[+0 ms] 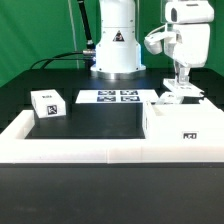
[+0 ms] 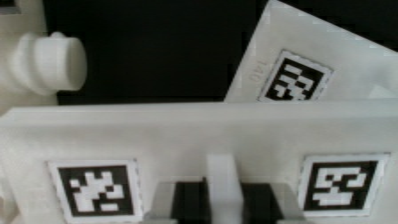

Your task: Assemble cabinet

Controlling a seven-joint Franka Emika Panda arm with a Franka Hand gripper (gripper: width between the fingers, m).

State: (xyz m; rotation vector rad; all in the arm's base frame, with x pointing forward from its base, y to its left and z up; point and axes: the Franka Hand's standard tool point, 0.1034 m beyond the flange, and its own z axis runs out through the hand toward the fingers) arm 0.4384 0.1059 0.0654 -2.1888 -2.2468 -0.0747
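The cabinet's large open box body (image 1: 180, 122) stands at the exterior view's right, against the white border rail. A smaller white tagged block (image 1: 47, 103) sits at the left. My gripper (image 1: 180, 84) hangs over a flat white cabinet part (image 1: 183, 96) just behind the box body. In the wrist view that part (image 2: 196, 140) fills the picture and shows two tags. My gripper (image 2: 222, 195) has its dark fingers (image 2: 187, 205) close on either side of a thin white rib on the part, so it looks shut on it.
The marker board (image 1: 108, 97) lies flat in front of the robot base, and the corner of another white tagged part shows in the wrist view (image 2: 294, 70). A white round knob-like piece (image 2: 45, 60) lies beyond the held part. The long white border rail (image 1: 90, 150) runs along the front.
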